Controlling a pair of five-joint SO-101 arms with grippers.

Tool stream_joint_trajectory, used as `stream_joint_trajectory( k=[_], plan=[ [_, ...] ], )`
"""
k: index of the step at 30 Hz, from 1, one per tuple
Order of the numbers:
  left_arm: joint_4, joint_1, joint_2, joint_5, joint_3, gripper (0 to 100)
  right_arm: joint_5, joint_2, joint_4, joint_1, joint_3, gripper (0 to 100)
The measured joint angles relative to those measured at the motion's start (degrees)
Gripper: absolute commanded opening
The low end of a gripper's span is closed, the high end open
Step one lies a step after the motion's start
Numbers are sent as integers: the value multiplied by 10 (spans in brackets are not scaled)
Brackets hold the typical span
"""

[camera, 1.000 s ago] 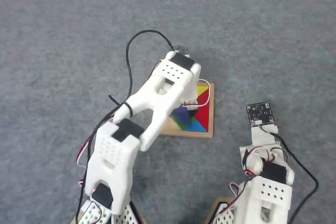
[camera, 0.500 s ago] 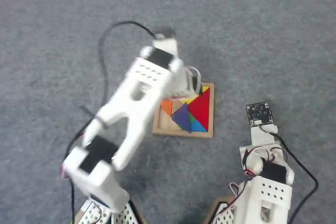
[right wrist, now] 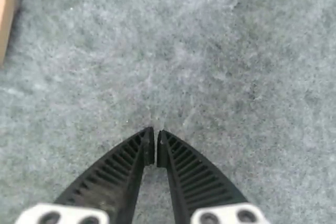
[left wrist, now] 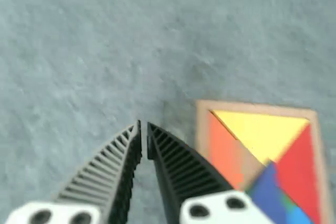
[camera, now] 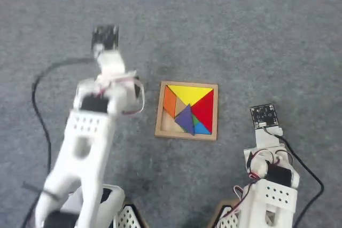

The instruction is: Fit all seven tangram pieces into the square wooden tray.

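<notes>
While both tools are pinched closed w/ nothing in them, left tool (left wrist: 143, 125) hangs over grey worktop (camera: 256, 41) just beside the tray (camera: 158, 116), right tool (right wrist: 156, 131) near its other side, prob. parked clear; purple triangle (camera: 185, 117) seems to ride atop other pieces (camera: 189, 93), so not done.

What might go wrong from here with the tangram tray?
1. The purple triangle seems to lie askew over its neighbours, and bare wood shows in a corner of the wooden tray, so the puzzle may end unfinished.
2. Both arms sit off the tray with jaws shut; pushing the triangle flat could shift other pieces.
</notes>
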Motion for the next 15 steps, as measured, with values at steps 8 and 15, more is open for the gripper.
stream_joint_trajectory(
  k=[8, 15],
  plan=[
    [-182, -9, -195, -18, 249, 13, 0, 0, 0, 0, 0, 24],
    [-178, -9, -295, -18, 375, 15, 0, 0, 0, 0, 0, 24]
  ],
)
